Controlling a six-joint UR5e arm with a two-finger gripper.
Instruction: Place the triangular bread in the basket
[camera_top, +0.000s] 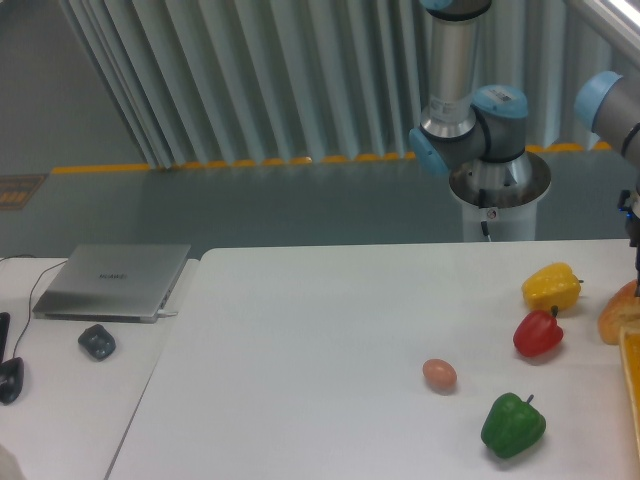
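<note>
The golden orange-brown triangular bread (619, 313) lies at the 3 o'clock edge of the white tabletop (330, 340), touching the bright orange-yellow basket rim (631, 375). The jaws are almost out of view above it; their state cannot be told.

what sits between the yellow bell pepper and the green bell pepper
The red bell pepper lies between the yellow bell pepper and the green bell pepper, in the fixed camera view.

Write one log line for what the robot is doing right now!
stage: bread not in basket | orange-brown triangular bread: table's right edge, beside orange-yellow basket rim | gripper: mostly out of frame, state unclear
</note>
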